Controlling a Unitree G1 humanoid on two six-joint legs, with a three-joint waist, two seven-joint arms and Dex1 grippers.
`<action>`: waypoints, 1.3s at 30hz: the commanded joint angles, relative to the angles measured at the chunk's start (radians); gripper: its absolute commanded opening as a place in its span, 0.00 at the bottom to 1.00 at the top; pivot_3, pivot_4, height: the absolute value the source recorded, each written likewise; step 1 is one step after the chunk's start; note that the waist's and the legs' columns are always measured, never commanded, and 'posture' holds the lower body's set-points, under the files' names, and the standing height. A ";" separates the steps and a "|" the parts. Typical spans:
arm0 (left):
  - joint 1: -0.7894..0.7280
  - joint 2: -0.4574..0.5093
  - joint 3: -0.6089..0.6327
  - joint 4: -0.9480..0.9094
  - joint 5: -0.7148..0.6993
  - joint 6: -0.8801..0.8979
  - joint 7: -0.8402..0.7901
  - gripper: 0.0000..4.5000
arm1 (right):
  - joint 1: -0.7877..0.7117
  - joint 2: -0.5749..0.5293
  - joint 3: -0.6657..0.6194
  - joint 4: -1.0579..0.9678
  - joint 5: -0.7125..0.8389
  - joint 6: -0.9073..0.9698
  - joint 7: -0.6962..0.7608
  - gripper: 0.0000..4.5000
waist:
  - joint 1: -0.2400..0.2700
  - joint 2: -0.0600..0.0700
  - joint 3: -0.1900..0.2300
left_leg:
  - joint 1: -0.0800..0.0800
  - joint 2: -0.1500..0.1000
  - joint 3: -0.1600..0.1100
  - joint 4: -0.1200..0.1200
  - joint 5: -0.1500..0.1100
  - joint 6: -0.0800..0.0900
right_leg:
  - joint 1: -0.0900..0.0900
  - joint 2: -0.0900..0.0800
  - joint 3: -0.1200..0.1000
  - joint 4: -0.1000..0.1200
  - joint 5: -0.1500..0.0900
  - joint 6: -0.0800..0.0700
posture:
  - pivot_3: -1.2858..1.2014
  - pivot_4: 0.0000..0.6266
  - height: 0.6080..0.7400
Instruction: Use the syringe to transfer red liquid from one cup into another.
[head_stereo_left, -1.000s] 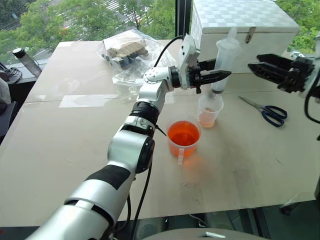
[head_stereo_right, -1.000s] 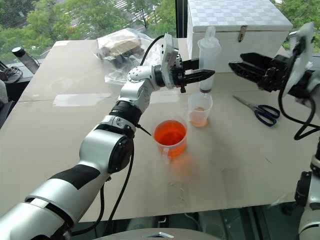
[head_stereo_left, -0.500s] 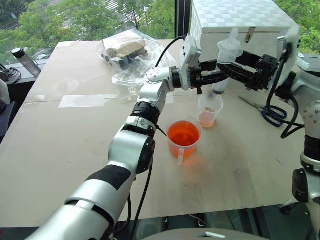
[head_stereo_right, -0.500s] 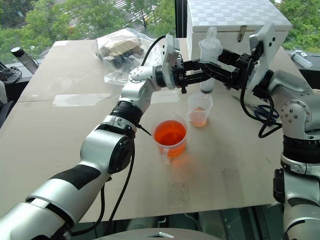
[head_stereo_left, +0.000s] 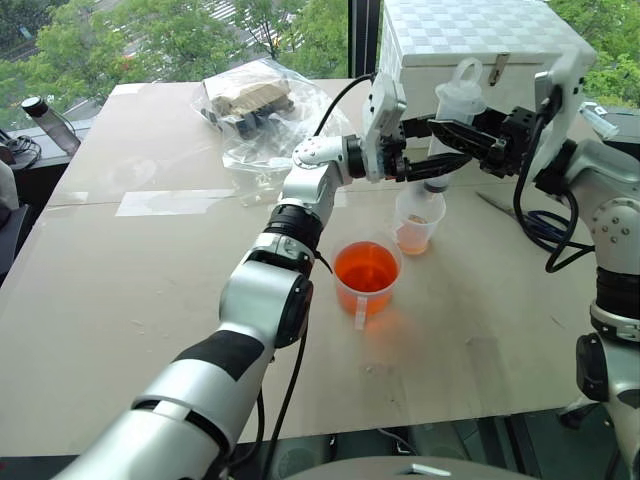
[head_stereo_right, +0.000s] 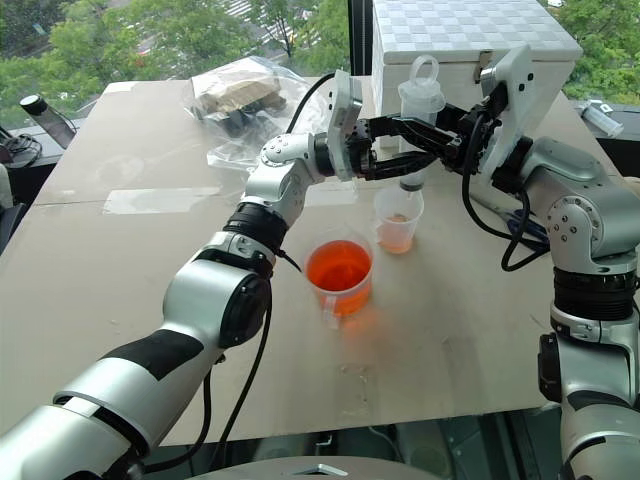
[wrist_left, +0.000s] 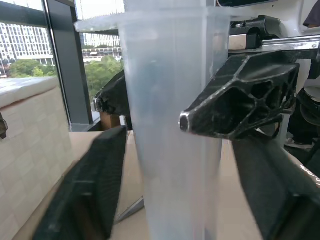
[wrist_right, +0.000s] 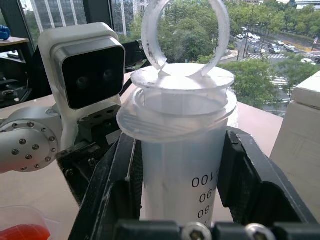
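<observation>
**Syringe held upright over the small cup, both grippers at the barrel**

The right gripper (head_stereo_right: 425, 128) has its two black fingers (wrist_right: 122, 187) clamped on either side of the syringe (head_stereo_left: 452, 112) just under the barrel's flange, grasping it. The left gripper (head_stereo_left: 432, 148) reaches in from the opposite side with its fingers (wrist_left: 95, 185) spread apart, one on each side of the barrel, released from it. The syringe stands upright, ring-topped plunger pushed down to the flange, its tip hanging just above the narrow clear cup (head_stereo_left: 418, 220), which holds a shallow layer of pale orange liquid. Nearer the robot and just beside that cup sits the wider handled cup (head_stereo_left: 366, 276), about half full of red liquid (head_stereo_left: 366, 268).

Everything rests on a broad beige tabletop (head_stereo_left: 150, 290) with a strip of clear tape across a seam. At the far side stands a white quilted box (head_stereo_left: 480, 45) with a metal latch; a crumpled clear plastic bag (head_stereo_left: 262, 110) with dark and tan contents lies to its left. Blue-handled scissors (head_stereo_left: 545, 225) lie behind the right arm. A dark bottle (head_stereo_left: 48, 122) stands beyond the table's far left corner. Windows behind look out on green treetops.
</observation>
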 joint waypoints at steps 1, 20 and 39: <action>-0.028 -0.003 0.009 -0.032 -0.010 -0.010 -0.008 0.83 | -0.025 -0.005 -0.022 -0.026 0.012 -0.002 -0.008 0.35 | 0.000 0.000 0.000 | 0.000 0.000 0.000 0.000 0.000 0.000 | 0.000 0.000 0.000 0.000 0.000 0.000 | 0.52 0.24 1.00; 0.155 0.485 0.178 -0.803 -0.258 0.650 0.160 0.83 | -0.023 -0.237 -0.276 0.046 0.326 0.432 -0.037 0.35 | -0.002 0.002 0.000 | 0.000 0.001 -0.001 -0.001 0.000 0.000 | 0.000 -0.002 0.002 0.000 0.000 0.000 | 0.52 0.24 1.00; 1.488 0.686 0.473 -1.564 -0.278 0.756 0.319 0.84 | 0.164 -0.268 0.036 0.139 0.061 0.497 -0.114 0.76 | 0.012 0.001 -0.001 | 0.005 0.001 0.001 -0.002 0.000 0.000 | 0.002 -0.004 0.006 -0.002 0.000 -0.001 | 0.52 0.24 1.00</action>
